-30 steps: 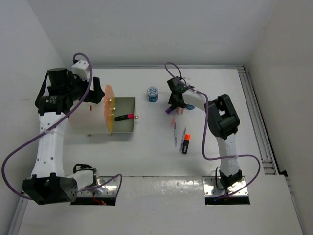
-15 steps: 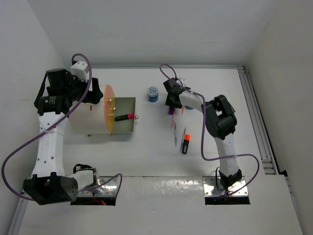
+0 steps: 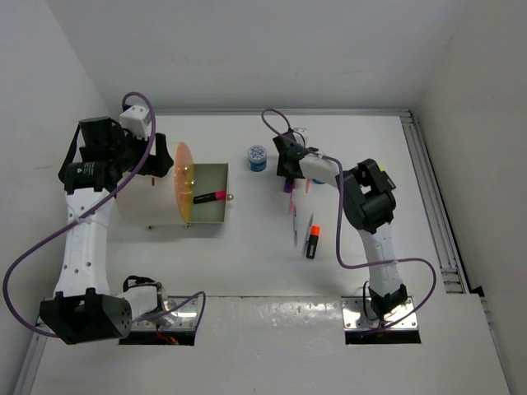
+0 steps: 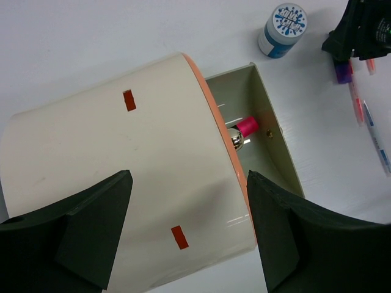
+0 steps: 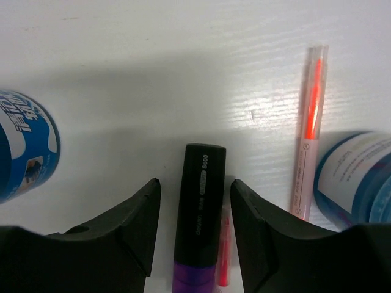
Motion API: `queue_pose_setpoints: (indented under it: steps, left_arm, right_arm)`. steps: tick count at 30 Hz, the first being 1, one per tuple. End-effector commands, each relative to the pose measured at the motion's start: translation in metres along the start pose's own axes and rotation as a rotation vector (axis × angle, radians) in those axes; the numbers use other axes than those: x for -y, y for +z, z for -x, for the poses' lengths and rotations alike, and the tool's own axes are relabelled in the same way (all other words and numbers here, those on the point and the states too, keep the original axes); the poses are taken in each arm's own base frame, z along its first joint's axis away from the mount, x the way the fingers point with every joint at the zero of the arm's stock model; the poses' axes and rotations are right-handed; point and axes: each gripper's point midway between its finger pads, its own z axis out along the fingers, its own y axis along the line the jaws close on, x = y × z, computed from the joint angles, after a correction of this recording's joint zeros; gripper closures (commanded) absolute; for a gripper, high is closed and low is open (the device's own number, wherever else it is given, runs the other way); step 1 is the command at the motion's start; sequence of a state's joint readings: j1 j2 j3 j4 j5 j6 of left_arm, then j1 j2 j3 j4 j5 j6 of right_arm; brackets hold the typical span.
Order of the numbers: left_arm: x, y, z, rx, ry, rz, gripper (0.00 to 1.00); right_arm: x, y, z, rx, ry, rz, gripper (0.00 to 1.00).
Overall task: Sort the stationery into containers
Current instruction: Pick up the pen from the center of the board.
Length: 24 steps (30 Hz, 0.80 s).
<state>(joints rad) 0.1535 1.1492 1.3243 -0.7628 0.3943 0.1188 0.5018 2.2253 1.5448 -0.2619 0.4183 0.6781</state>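
A black highlighter with a purple end (image 5: 198,207) lies on the table between the fingers of my right gripper (image 5: 194,186). The jaws are open, with a gap on each side. A thin pink pen (image 5: 224,250) lies against it. Blue-and-white tubs stand to the left (image 5: 24,146) and right (image 5: 354,177). My left gripper (image 4: 189,232) is open over the cream drum cabinet (image 4: 122,171). Its grey-green drawer (image 4: 278,146) is pulled out and holds a pink-ended highlighter (image 4: 247,127).
Another pink pen (image 5: 308,128) lies beside the right tub. Pink and blue pens (image 3: 294,220) and an orange-ended highlighter (image 3: 312,241) lie nearer the arm bases. A rail (image 3: 432,197) runs along the table's right side, and walls close in at the left and back.
My right gripper has shifted a little to the left, over the purple-ended highlighter. The left arm, cabinet and drawer have not moved.
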Motion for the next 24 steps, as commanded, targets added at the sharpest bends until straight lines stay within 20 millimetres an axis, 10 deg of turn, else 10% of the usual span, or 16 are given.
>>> queue_pose_setpoints:
  steps: [1, 24]
  left_arm:
    - [-0.003, 0.0, 0.006, 0.022, 0.004, -0.001, 0.18]
    - [-0.002, -0.005, 0.002, 0.021, -0.005, -0.002, 0.18]
  right_arm:
    - [-0.019, 0.002, 0.025, 0.08, -0.034, 0.046, 0.51]
    - [-0.024, -0.017, -0.037, -0.076, -0.113, 0.082, 0.6]
